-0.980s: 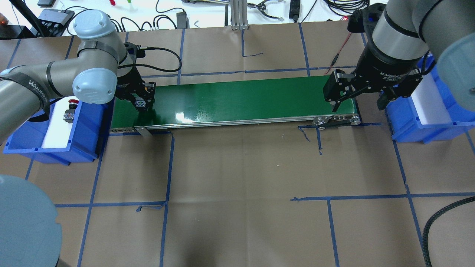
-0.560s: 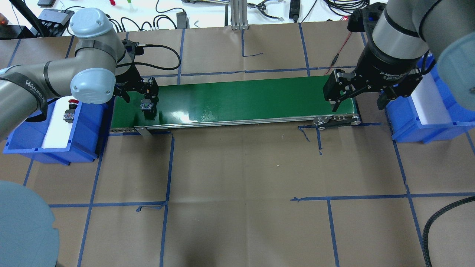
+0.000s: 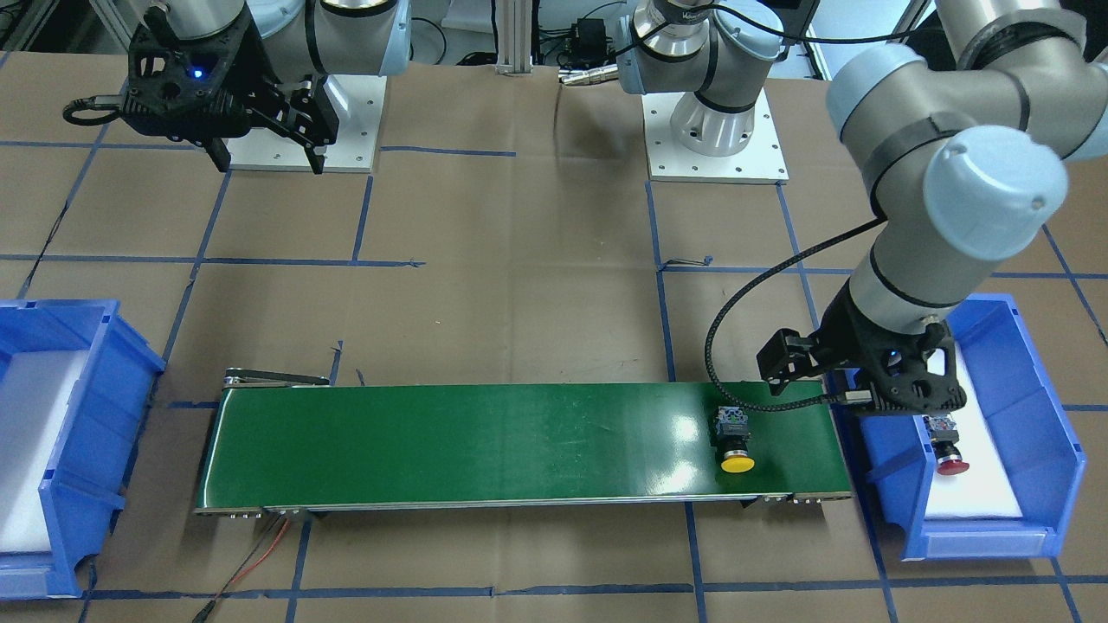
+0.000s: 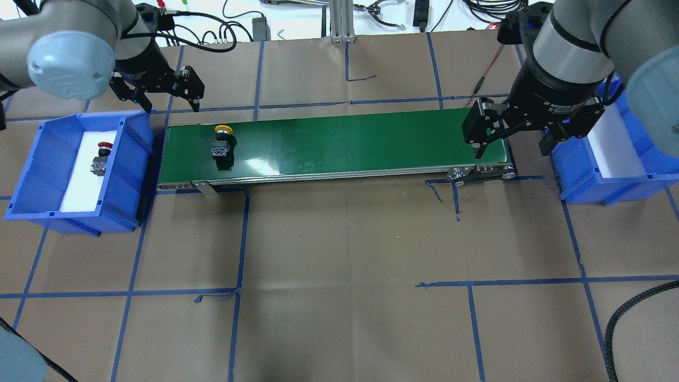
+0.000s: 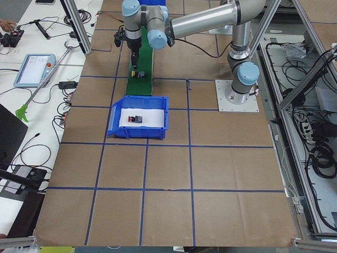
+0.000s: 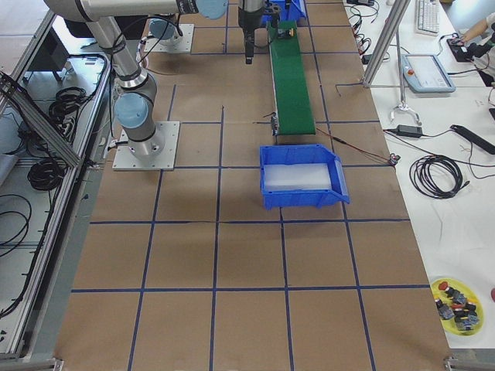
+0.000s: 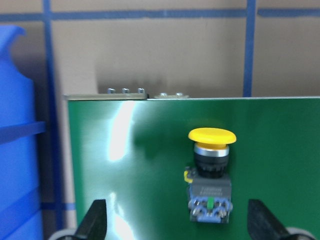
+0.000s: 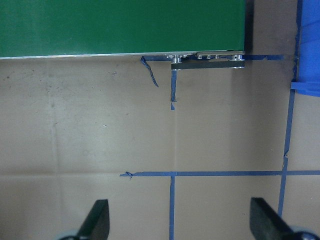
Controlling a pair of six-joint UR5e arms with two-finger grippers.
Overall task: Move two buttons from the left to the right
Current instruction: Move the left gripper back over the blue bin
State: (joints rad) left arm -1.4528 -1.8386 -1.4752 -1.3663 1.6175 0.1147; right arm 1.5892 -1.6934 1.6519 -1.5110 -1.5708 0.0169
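Note:
The yellow-capped button point(image 4: 223, 143) stands by itself near the left end of the green conveyor belt point(image 4: 345, 140). In the left wrist view that button point(image 7: 210, 172) shows from above, between and ahead of the spread fingertips. My left gripper point(image 4: 171, 106) hangs open and empty, raised above the belt's left end. The red button point(image 4: 101, 156) lies on white foam inside the left blue bin point(image 4: 119, 199). My right gripper point(image 4: 510, 154) hovers open and empty over the bare table in front of the belt's right end, holding nothing.
An empty blue bin point(image 4: 599, 185) with a white liner sits past the belt's right end. Brown paper with blue tape lines covers the table point(image 4: 345, 254). Cables and a metal post lie along the far edge.
My left gripper, earlier low on the belt and shut on the yellow button, has opened and let it go. It rose straight up. The button sits slightly farther right. The right arm stayed put.

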